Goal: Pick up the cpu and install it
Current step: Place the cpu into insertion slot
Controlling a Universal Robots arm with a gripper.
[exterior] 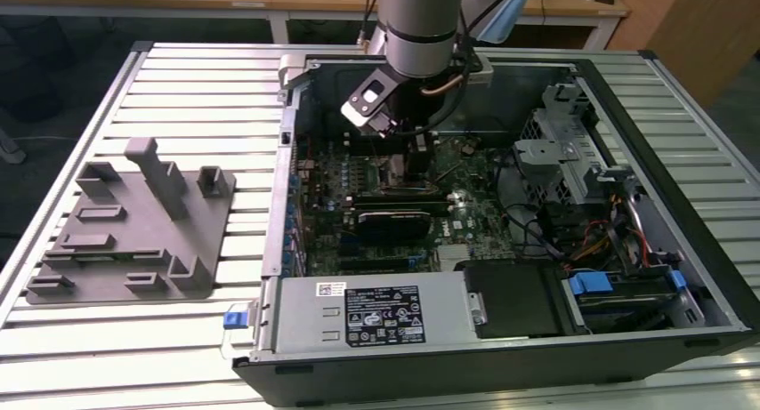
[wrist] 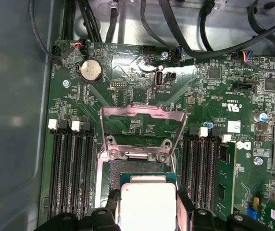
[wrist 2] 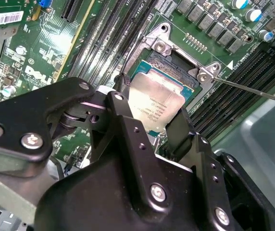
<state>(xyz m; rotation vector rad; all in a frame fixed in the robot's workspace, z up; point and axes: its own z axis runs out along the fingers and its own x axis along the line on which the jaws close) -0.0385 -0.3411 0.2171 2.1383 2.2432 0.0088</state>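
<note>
The black metal gripper (wrist 2: 149, 109) is closest in the second wrist view. Its two dark fingers (wrist 2: 125, 120) pinch the cpu (wrist 2: 157, 102), a small flat square chip with a shiny silver-grey top and a thin green edge. One finger presses on each of two opposite sides of the chip.

The chip is right over the square black socket (wrist: 136, 168) on the board. I cannot tell if it is resting in the socket or is just above it. The socket's thin silver metal lid frame (wrist: 142, 111) is flipped up and open, just behind the socket.

The socket is on a big green circuit board (wrist: 205, 96). Long black memory slots (wrist: 72, 163) run along both sides of the socket. A round silver battery (wrist: 90, 71) is farther off on the board, and black cables (wrist: 185, 29) hang past its far edge.

In the exterior view, the silver robot arm (exterior: 416, 28) reaches down into an open black computer case (exterior: 499, 365). The case lies on a table made of silver metal slats (exterior: 84, 99). A grey plastic plate with blocks on it (exterior: 131, 232) sits on the table at the exterior view's left, well apart from the case.
</note>
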